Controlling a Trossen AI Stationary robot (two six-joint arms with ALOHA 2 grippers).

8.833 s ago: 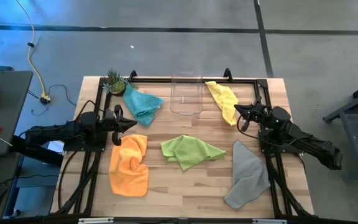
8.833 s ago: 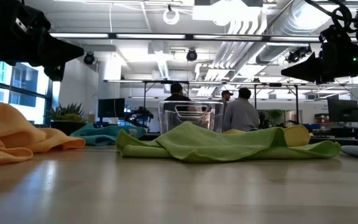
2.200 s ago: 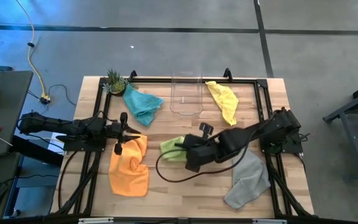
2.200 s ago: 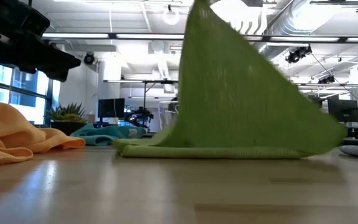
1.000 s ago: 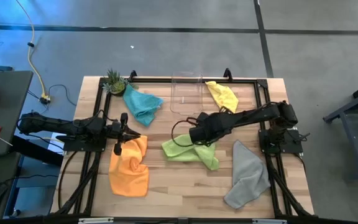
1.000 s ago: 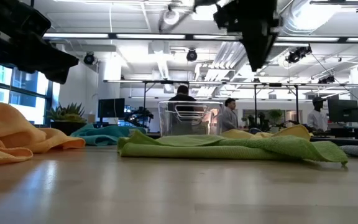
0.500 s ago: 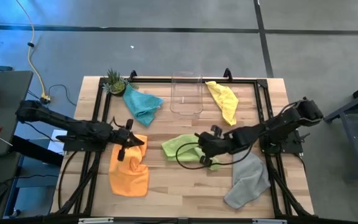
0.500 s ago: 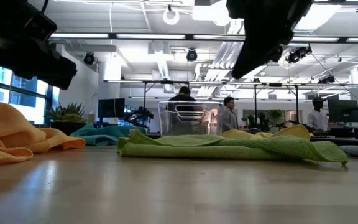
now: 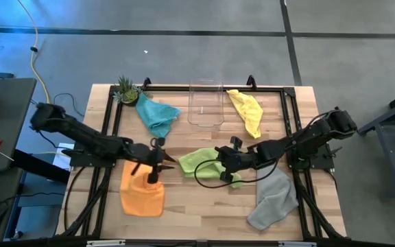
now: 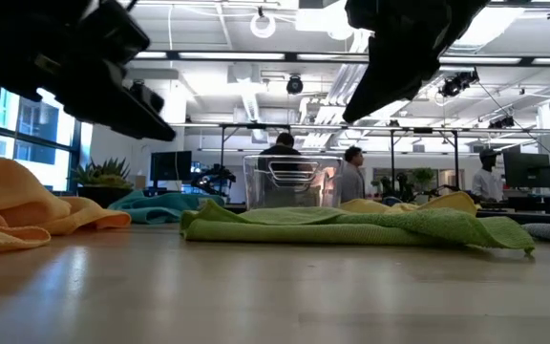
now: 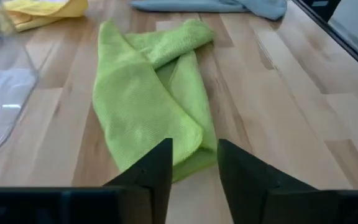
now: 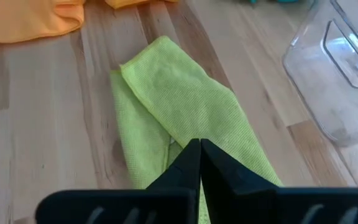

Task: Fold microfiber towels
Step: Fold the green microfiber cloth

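inspector: state of the two claws?

assistant: the left claw [image 9: 164, 165] hangs over the wooden slatted worktop [image 9: 204, 206], its fingers [image 11: 157, 168] parted by a narrow gap and holding nothing. the right claw [image 9: 219, 152] has its fingers [image 12: 194, 163] pressed together, empty, poised above the cloth.

inspector: which cloth?

assistant: the lime green microfiber towel [image 9: 204, 163], lying loosely folded over itself between the two claws. its near end sits just ahead of the left claw's fingertips; the right claw is over its far side. neither claw is seen gripping it.

inspector: the other cloths?

assistant: the orange microfiber towel [image 9: 141, 192] lies crumpled beneath and behind the left claw, partly under that arm. the teal blue microfiber towel [image 9: 156, 115] is just behind the left claw, toward the back edge. the yellow microfiber towel [image 9: 247, 111] lies behind the right claw, just beside the clear plastic bin [image 9: 206, 103]. the grey microfiber towel [image 9: 274, 199] lies near the right arm, toward the front edge.

inspector: anything else?

assistant: a small green potted plant [image 9: 126, 89] at the back corner beyond the left claw. in the low view, people [image 10: 351, 177] stand in the room behind the worktop.
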